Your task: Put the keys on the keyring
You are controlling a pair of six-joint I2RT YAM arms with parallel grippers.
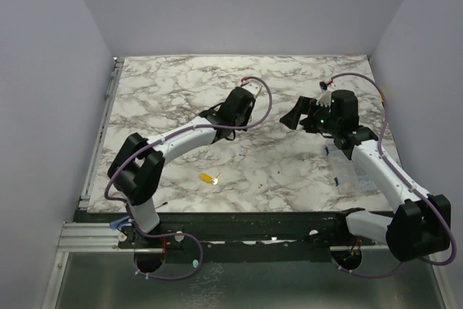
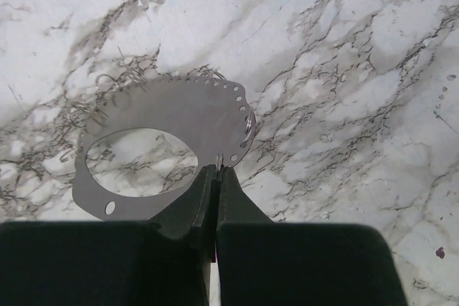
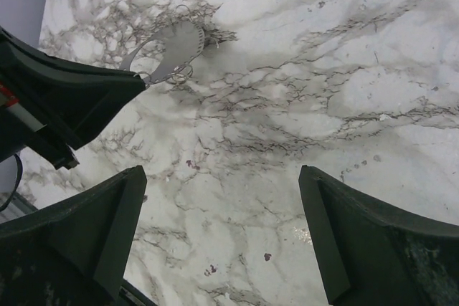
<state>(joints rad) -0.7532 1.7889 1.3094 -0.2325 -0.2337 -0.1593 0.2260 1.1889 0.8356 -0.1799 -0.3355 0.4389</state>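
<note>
In the top view the keyring is hidden beneath the left gripper (image 1: 246,99); only the wrist views show it. In the left wrist view the left fingers (image 2: 201,198) are pressed together on the near rim of the keyring (image 2: 193,112), with no gap visible between them. The finger bodies cover the rim section directly below the tips, and a small wire loop (image 2: 248,125) sits at the rim just right of the tips. The keyring is raised off the table. The right gripper (image 3: 222,173) is spread wide and holds nothing; its finger bases are cut off by the lower frame edge. The keyring lies ahead and to the left of the right fingers, well apart from them. The key (image 1: 210,177) lies on the table well behind the left fingers, toward the arm bases, and shows only in the top view; its metal end is too small to resolve. Open marble separates the two grippers and extends beyond both sets of fingers to the far table edge, which meets the rear wall (image 1: 246,5).
</note>
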